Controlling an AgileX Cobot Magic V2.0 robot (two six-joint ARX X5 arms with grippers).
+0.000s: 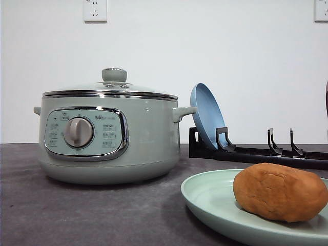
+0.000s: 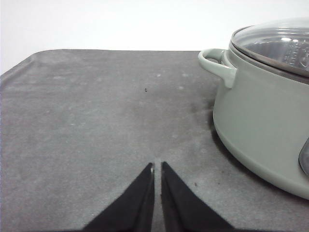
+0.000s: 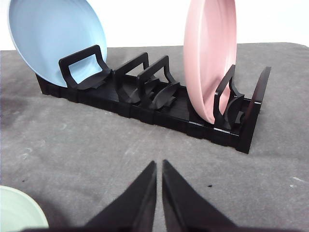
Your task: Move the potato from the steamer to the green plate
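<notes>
The orange-brown potato (image 1: 280, 191) lies on the pale green plate (image 1: 215, 200) at the front right of the table. The sage-green steamer (image 1: 107, 136) stands at the left with its glass lid (image 1: 114, 84) on. In the left wrist view my left gripper (image 2: 158, 166) is shut and empty, low over bare table beside the steamer (image 2: 260, 116). My right gripper (image 3: 159, 164) is likewise shut with nothing in it, facing the dish rack; the green plate's rim (image 3: 19, 212) shows at the corner of that view.
A black dish rack (image 3: 159, 104) stands behind the green plate, holding an upright blue plate (image 3: 53, 38) and a pink plate (image 3: 210, 53). The blue plate (image 1: 206, 115) leans beside the steamer's handle. Grey tabletop (image 2: 96, 125) stretches left of the steamer.
</notes>
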